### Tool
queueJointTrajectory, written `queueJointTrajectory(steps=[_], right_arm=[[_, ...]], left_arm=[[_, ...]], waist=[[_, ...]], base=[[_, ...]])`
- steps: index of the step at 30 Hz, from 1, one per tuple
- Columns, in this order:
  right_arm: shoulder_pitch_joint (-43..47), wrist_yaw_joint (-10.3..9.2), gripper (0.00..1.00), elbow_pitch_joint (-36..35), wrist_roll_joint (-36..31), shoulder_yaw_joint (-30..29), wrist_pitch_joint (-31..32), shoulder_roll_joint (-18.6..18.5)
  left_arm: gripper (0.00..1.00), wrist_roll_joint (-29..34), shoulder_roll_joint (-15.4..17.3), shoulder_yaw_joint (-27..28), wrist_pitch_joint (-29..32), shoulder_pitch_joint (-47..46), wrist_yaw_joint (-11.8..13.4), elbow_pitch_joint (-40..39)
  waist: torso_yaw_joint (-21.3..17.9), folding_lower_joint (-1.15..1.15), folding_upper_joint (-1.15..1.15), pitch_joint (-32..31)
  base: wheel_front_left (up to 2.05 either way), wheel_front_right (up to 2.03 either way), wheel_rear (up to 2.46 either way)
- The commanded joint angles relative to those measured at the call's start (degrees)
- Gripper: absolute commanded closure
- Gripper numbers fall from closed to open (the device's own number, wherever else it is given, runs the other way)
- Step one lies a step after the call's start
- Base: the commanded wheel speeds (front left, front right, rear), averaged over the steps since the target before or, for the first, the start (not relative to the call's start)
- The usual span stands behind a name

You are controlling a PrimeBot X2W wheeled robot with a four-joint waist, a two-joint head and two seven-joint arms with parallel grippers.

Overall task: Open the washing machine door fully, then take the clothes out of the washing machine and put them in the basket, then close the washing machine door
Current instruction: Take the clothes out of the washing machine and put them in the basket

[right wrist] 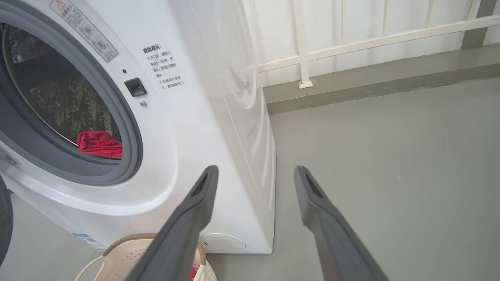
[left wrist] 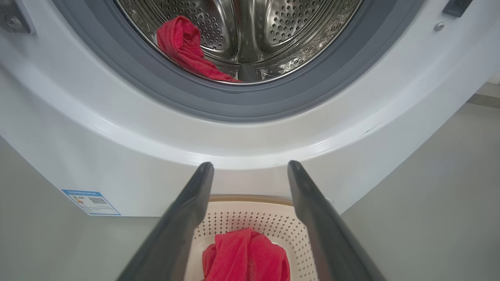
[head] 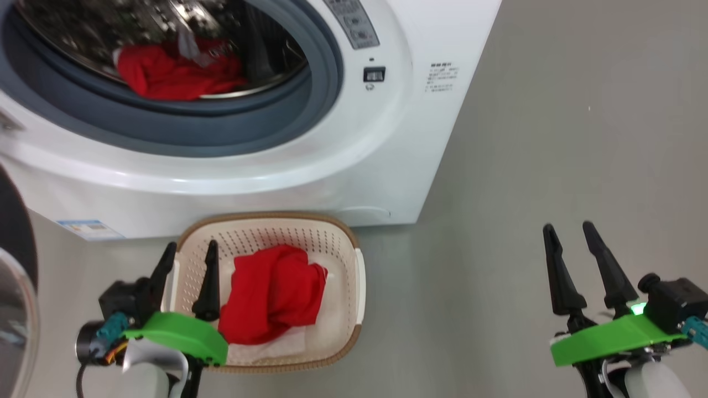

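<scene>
One garment (head: 171, 72) lies in the drum (head: 66, 33), at 12 o'clock from the basket (head: 265, 216). Both the left tool (head: 192, 246) and right tool (head: 567, 226) gape empty; a shallow pinch could drop it short of the basket.

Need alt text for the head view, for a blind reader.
An open washing machine holds red clothes in its drum; a basket on the floor before it holds another red garment. The open left gripper hovers over the basket's left rim, the open right gripper over the floor.
</scene>
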Motion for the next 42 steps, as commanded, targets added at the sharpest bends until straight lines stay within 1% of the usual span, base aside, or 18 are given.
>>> queueJointTrajectory(steps=[1,11,14,17,20,24,32,42], right_arm=[[1.0,0.43,0.0,-1.2,-0.6,0.9,-0.4,-0.6],[5.6,0.43,0.0,-0.8,-0.7,0.3,-0.4,-0.8],[6.8,0.43,0.0,-0.8,-0.8,0.2,-0.4,-0.9],[8.1,0.43,0.0,-0.8,-0.8,0.0,-0.4,-0.9],[9.3,0.43,0.0,-0.8,-0.8,-0.5,-0.4,-0.9],[10.4,0.43,0.0,-0.8,-0.8,-1.0,-0.4,-0.8],[11.7,0.43,0.0,-1.1,-0.9,-1.5,-0.4,-0.7],[10.8,0.43,0.0,-1.2,-1.0,-1.6,-0.4,-0.5]], left_arm=[[0.0,0.2,1.6,1.4,-0.3,1.7,-0.3,-2.3],[0.0,1.9,1.6,1.7,-0.3,9.2,-0.2,-11.3],[0.0,1.5,1.6,2.1,-0.3,11.6,0.1,-14.1],[0.0,1.5,1.6,2.0,-0.3,14.1,0.5,-16.5],[0.0,2.5,1.6,1.4,-0.3,16.6,1.3,-18.9],[0.0,2.0,1.6,1.4,-0.3,20.0,2.4,-21.6],[0.0,1.4,1.6,1.3,-0.3,23.7,4.1,-25.0],[0.0,1.2,1.6,1.3,-0.3,23.1,4.6,-25.9]], waist=[[1.2,0.0,0.0,-3.4],[1.7,0.0,0.0,-7.9],[1.6,0.0,0.0,-9.0],[1.7,0.0,0.0,-9.9],[1.6,0.0,0.0,-10.6],[1.3,0.0,0.0,-11.4],[1.1,0.0,0.0,-11.7],[1.0,0.0,0.0,-10.8]], base=[[0.0,0.0,0.0],[0.0,0.0,0.0],[0.0,0.0,0.0],[0.0,0.0,0.0],[0.0,0.0,0.0],[0.0,0.0,0.0],[0.0,0.0,0.0],[0.0,0.0,0.0]])
